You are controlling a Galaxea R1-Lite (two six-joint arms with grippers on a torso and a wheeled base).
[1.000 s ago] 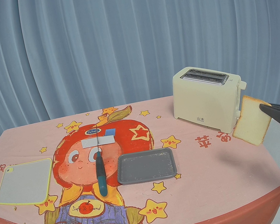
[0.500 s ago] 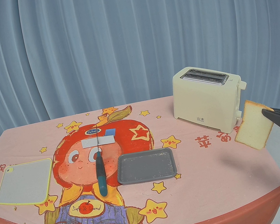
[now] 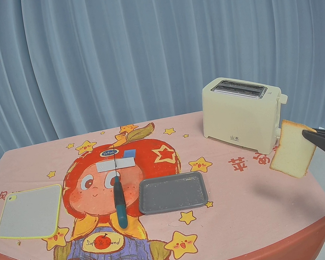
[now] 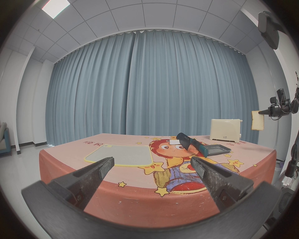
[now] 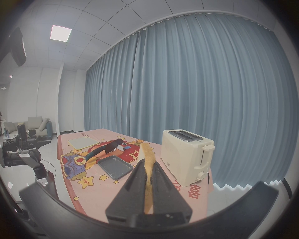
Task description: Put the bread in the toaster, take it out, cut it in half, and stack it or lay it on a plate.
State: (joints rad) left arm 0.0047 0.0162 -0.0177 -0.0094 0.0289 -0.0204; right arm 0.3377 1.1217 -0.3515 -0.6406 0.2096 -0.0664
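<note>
One bread slice (image 3: 293, 153) clamped in right pincer (image 5: 149, 168), left pincer (image 4: 152, 161) agape

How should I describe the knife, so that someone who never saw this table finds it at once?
Look at the table with the pink cartoon cloth. The knife lies on the printed girl's face, between the cutting board and the grey tray. It alone is long and narrow, with a dark and teal handle toward the near edge.

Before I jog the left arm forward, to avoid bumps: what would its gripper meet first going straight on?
Probably the curtain behind the table: the open left gripper sits high enough to pass over the table, though depth is unclear.
</note>
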